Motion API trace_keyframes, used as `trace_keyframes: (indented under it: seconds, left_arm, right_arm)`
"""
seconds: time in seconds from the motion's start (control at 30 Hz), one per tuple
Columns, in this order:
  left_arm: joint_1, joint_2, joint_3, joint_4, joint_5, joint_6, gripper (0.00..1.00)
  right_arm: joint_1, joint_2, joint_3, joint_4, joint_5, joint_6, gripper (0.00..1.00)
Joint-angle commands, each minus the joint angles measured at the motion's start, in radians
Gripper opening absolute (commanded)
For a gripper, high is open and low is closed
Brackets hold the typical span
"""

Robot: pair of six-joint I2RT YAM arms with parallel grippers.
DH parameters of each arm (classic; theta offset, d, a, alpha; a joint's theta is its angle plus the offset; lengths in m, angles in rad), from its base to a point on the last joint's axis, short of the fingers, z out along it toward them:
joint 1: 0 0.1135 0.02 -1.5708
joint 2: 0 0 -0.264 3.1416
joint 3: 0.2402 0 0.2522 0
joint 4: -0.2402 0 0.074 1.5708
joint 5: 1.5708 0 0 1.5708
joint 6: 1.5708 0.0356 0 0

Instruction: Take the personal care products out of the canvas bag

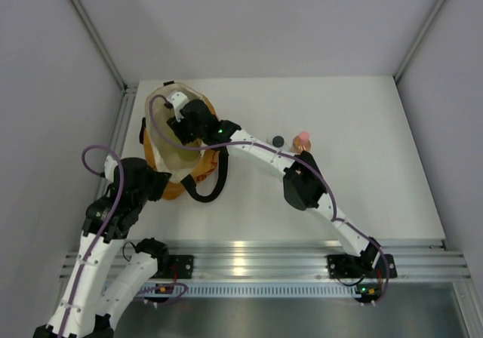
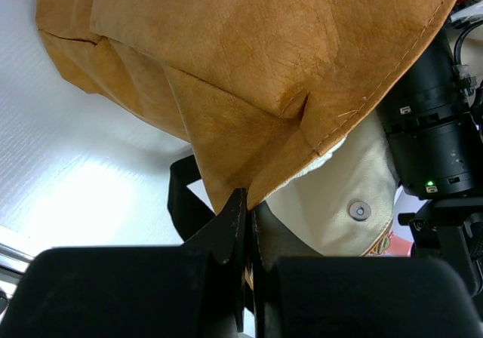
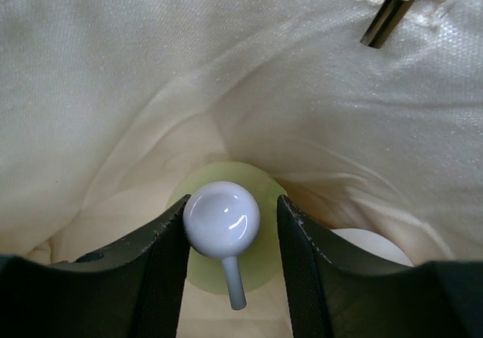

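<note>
- While the canvas bag (image 1: 162, 138) sits at the upper left of the surface (image 1: 362, 187), we would hold its mouth wide. The left gripper (image 2: 247, 221) has its jaws pressed together on the bag's orange edge.
- Inside the bag, the right gripper (image 3: 231, 202) brackets the pale green bottle (image 3: 260, 261), low in the frame. Its jaws do not pinch yet.
- We would close below the white cap (image 3: 223, 216), then lift straight out.
- That bottle stands upright with its long axis toward the lens and its spout pointing to the frame's bottom.
</note>
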Motion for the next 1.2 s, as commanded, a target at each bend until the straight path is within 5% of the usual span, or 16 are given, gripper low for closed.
trace_keyframes:
  seconds: [0.0,0.07,0.27,0.43,1.17]
  left_arm:
    - [0.0,-0.01,-0.011,0.019,0.02,0.013,0.0]
    - [0.0,-0.013,-0.009,0.019,0.021,0.013,0.0]
    - [0.002,-0.018,-0.009,0.019,0.021,0.016,0.0]
    - [0.0,-0.019,-0.009,0.019,0.02,0.016,0.0]
    - [0.0,-0.03,-0.012,0.019,0.009,0.005,0.0]
  right_arm:
    - [-0.01,0.034,0.017,0.025,-0.023,0.002,0.46]
    - [-0.009,0.042,0.017,0.026,-0.04,0.011,0.46]
    - [-0.01,0.016,-0.015,0.041,-0.074,0.064,0.15]
    - [-0.009,-0.044,-0.059,0.104,-0.071,0.087,0.0]
    - [0.069,-0.327,-0.04,0.181,-0.002,-0.037,0.0]
